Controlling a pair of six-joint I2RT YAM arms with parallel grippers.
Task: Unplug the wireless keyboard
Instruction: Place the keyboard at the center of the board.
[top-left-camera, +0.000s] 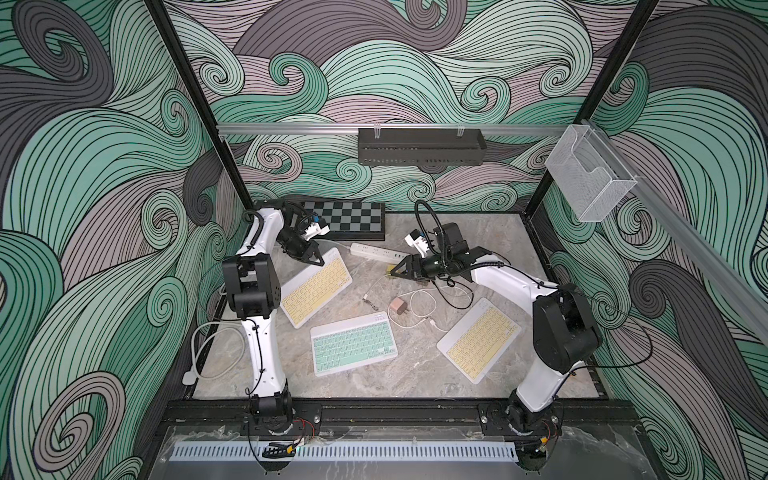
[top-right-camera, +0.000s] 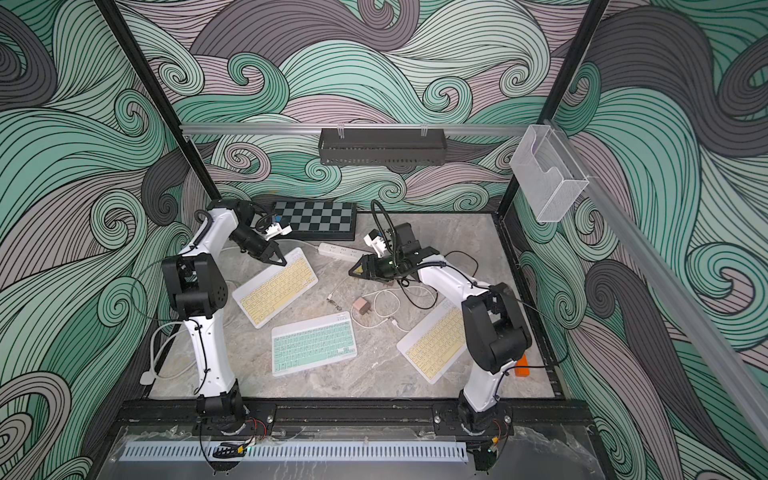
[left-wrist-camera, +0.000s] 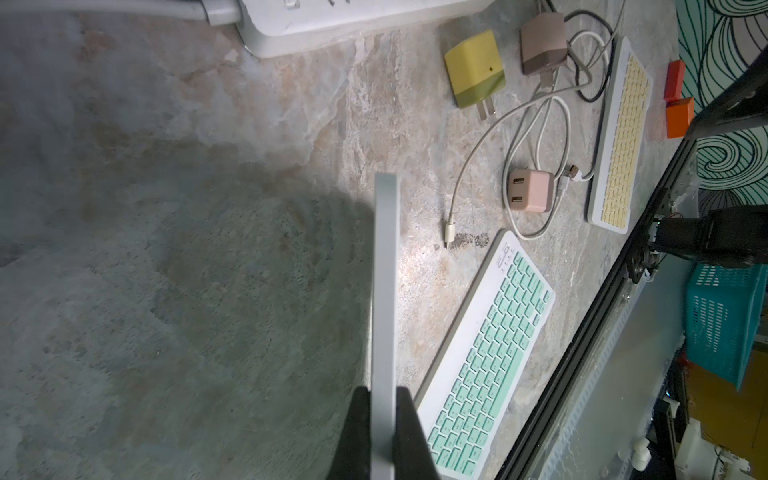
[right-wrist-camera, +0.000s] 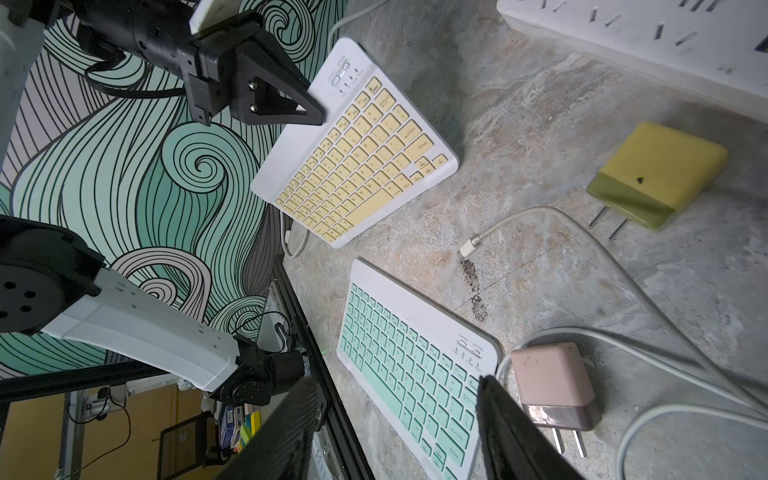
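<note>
**Wireless keyboard (top-left-camera: 316, 286) sitting clamped in my left gripper (top-left-camera: 318, 259)**

I am counting three keyboards on the marble table (top-left-camera: 374, 386). Two have yellow keys and one has mint keys.

The wireless keyboard I am working on is the yellow one on my left side, lying just in front of the chessboard (top-left-camera: 345, 218) and near one end of the single power strip (top-left-camera: 374, 251). My left gripper is pinching its far corner, with both fingers (left-wrist-camera: 361, 415) pressing the thin white edge between them. That end is looking slightly raised.

A white cable (right-wrist-camera: 291, 245) is curling out beside the keyboard's lower edge. I cannot tell whether it is plugged in.

My right gripper (top-left-camera: 395, 272) is hovering above the table near the other end of the strip. Its jaws are standing apart and gripping nothing.

The mint keyboard (top-left-camera: 353, 345) is lying in the middle, and the second yellow keyboard (top-left-camera: 478, 338) is lying on my right.

I am seeing three chargers: one yellow charger (left-wrist-camera: 476, 68), one brown charger (left-wrist-camera: 542, 41) and one pink charger (left-wrist-camera: 532, 191). One loose cable end (left-wrist-camera: 449, 228) is resting on the bare table between them and the mint keyboard.

Two orange blocks (left-wrist-camera: 679, 116) are sitting beyond the second yellow keyboard.
</note>
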